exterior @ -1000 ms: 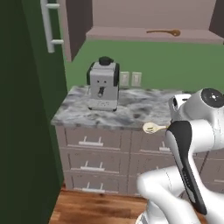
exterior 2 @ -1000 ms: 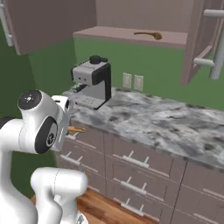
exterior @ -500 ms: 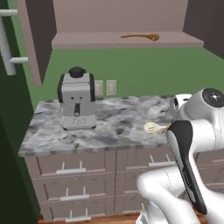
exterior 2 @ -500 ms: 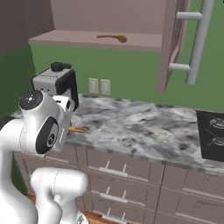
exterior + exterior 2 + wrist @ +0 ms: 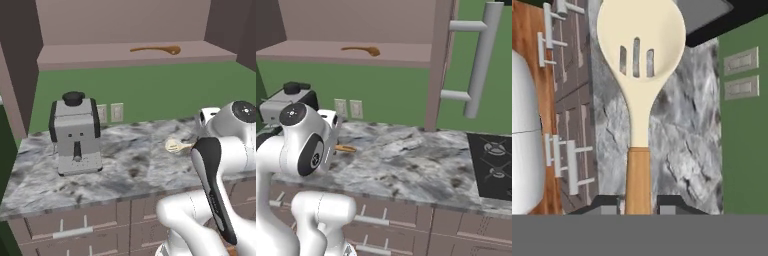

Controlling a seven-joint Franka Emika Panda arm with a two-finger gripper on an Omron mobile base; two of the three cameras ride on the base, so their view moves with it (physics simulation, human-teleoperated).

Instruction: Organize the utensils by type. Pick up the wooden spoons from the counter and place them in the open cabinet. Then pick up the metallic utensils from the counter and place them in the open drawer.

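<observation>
Pincer (image 5: 638, 204): clamped on the tan handle of the slotted cream-bowled wooden spoon (image 5: 640, 75), held above the grey-and-white marbled stone surface (image 5: 130, 170)
Cabinet shelf (image 5: 100, 54): the all orange-brown wooden spoon (image 5: 155, 49) lies on it

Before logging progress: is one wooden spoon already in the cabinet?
Yes: the orange-brown spoon lies on the cabinet shelf.
</observation>
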